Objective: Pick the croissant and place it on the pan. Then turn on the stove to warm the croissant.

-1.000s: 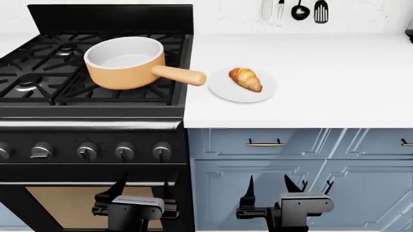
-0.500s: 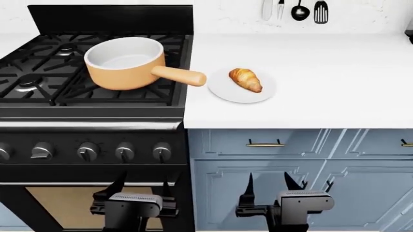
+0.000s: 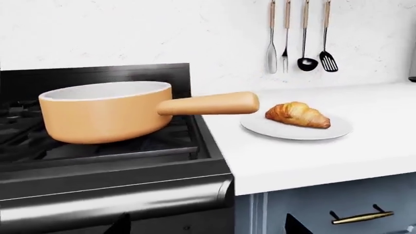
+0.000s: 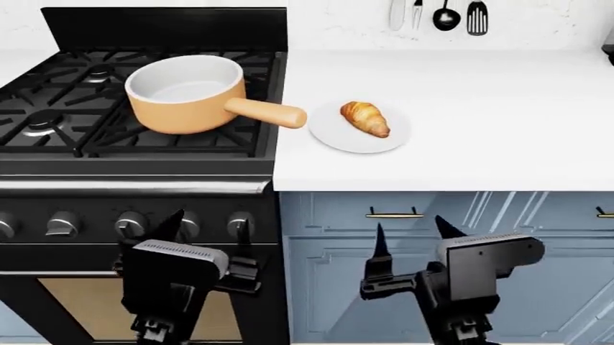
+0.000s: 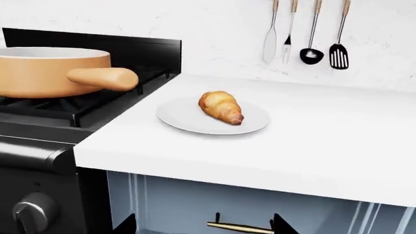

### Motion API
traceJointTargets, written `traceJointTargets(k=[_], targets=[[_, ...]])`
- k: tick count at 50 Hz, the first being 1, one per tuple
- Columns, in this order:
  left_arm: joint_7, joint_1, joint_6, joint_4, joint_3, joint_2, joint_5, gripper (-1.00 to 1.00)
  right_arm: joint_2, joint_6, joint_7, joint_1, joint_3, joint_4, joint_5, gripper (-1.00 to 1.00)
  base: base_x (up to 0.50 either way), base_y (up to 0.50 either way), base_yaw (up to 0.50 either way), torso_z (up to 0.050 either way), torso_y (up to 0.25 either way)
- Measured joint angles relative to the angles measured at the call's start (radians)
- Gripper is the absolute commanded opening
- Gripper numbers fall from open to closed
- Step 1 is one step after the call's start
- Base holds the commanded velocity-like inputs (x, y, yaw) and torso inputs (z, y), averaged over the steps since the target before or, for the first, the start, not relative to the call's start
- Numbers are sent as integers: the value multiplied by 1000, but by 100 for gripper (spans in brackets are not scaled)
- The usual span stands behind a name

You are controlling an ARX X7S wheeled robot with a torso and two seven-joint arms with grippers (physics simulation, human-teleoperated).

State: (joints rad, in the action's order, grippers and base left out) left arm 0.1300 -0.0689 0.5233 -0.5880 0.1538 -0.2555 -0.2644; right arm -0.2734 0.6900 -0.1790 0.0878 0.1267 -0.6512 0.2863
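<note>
The croissant point(image 4: 366, 117) point(image 3: 297, 114) point(image 5: 221, 107) lies on a round white plate point(image 4: 338, 134) on the counter. Left of it, the orange pan point(image 4: 187, 93) point(image 3: 104, 117) stands on the black stove point(image 4: 57, 169), its handle point(image 4: 267, 111) pointing toward the plate. Five knobs point(image 4: 129, 224) line the stove front. My left gripper point(image 4: 207, 230) hangs open in front of the knobs, below counter height. My right gripper point(image 4: 410, 233) is open too, in front of the blue drawer. Neither holds anything, and only fingertips show in both wrist views.
Utensils point(image 4: 436, 14) hang on the back wall behind the counter point(image 4: 499, 122). Blue cabinets with a brass drawer pull point(image 4: 393, 213) sit under the counter. The oven door point(image 4: 86, 302) lies below the knobs.
Both grippers have risen from near the bottom edge of the head view; their fingertips now reach knob and drawer height. The croissant and pan have not moved.
</note>
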Motion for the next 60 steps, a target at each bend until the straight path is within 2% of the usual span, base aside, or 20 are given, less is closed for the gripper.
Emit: traceJointTargets(k=[11,20,27,33,49,60], targets=[[-8,-131,306,-169,-117,-31,-215,100,-11,495,-30,211,-164,-250,277,100,0,0,0,0,0],[15,-270,543,-240,-276,-27,-448,100,-96,709,-315,408,-301,-254,800,100,0,0,0,0,0],[65,-386,719,-258,-401,-40,-635,100,-177,757,-504,527,-330,-217,1094,100,0,0,0,0,0],[103,-456,813,-266,-470,-57,-744,100,-230,753,-622,586,-334,-182,1263,100,0,0,0,0,0],[118,-506,857,-263,-472,-104,-802,100,-304,704,-822,662,-285,-108,1481,100,6,0,0,0,0],[125,-514,854,-260,-458,-118,-820,100,-335,674,-886,703,-240,-83,1556,100,357,0,0,0,0]])
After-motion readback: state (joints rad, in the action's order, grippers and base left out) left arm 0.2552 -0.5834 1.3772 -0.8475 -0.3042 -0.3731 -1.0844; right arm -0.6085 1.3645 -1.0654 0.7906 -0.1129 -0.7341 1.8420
